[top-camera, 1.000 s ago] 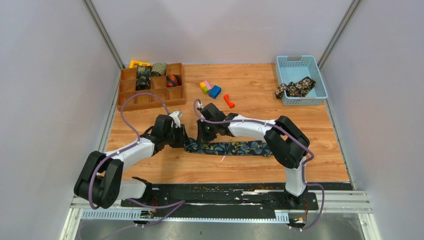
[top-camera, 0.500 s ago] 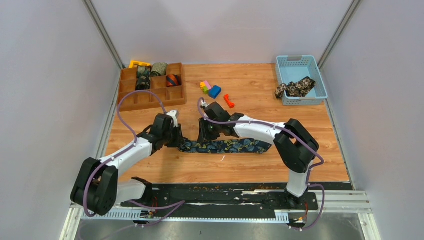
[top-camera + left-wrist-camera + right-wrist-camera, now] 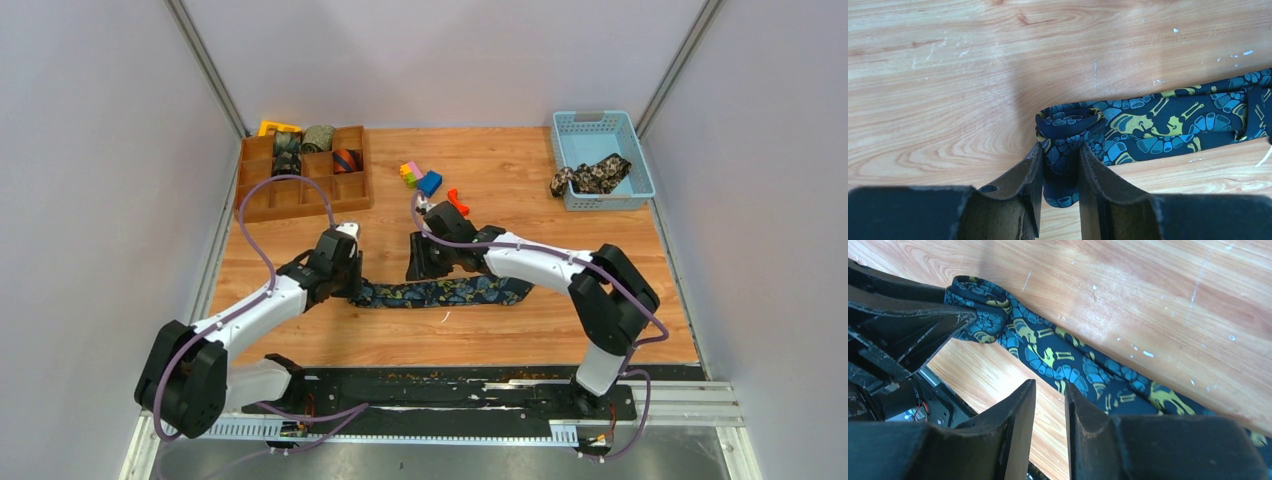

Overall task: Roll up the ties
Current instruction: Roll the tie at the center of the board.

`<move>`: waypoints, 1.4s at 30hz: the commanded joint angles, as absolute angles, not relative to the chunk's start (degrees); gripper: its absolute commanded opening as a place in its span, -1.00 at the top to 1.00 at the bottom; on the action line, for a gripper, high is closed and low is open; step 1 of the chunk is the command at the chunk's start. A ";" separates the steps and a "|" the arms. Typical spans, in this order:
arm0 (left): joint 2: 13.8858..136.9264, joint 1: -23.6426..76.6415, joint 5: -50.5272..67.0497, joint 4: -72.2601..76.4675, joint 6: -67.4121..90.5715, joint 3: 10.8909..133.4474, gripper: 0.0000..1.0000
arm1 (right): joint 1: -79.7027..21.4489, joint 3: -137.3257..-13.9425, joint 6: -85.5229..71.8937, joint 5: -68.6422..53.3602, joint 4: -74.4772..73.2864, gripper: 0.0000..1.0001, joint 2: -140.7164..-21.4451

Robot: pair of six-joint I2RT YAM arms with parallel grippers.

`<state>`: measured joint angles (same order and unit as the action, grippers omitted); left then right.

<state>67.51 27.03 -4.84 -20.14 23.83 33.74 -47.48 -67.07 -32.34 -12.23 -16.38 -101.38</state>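
A: Layout?
B: Wood table (image 3: 500, 340). Wooden compartment tray (image 3: 300, 197) far-left, pale blue basket (image 3: 585, 145) far-right.
A: Task tie?
B: Navy paisley tie (image 3: 450, 292) lies flat across mid-table, running left-right between the two grippers. Its left end is wound into a small coil (clearest from the left wrist).
A: Left gripper?
B: Left gripper (image 3: 1060, 150) pinches that coil, one finger on each side.
A: Right?
B: Right gripper (image 3: 1049, 386) has its fingers partly open, with a gap and nothing in it. Tips are just beside the tie's edge; contact, cannot tell.
A: Rest?
B: Black-tan floral tie (image 3: 590, 176) is bunched in the basket, spilling over its left rim. Rolled ties (image 3: 319, 137) fill the tray's back compartments, one orange-navy striped. Plastic blocks (image 3: 420, 177) sit between tray and basket.
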 commanded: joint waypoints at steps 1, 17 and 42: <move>67.16 28.70 -10.49 -23.85 22.83 37.15 0.47 | -46.61 -64.87 -31.31 -10.67 -15.22 0.39 -95.81; 69.67 37.52 -23.90 -30.95 24.77 41.08 0.49 | -44.71 -58.45 -31.34 -7.49 -17.63 0.22 -85.64; 92.75 51.85 -45.04 -43.61 30.63 55.25 0.48 | -43.65 -54.59 -31.19 -4.73 -21.50 0.22 -76.64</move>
<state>89.17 49.80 -41.08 -41.06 27.55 51.59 -44.05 -55.13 -32.21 -6.15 -20.78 -79.35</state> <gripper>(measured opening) 0.344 0.389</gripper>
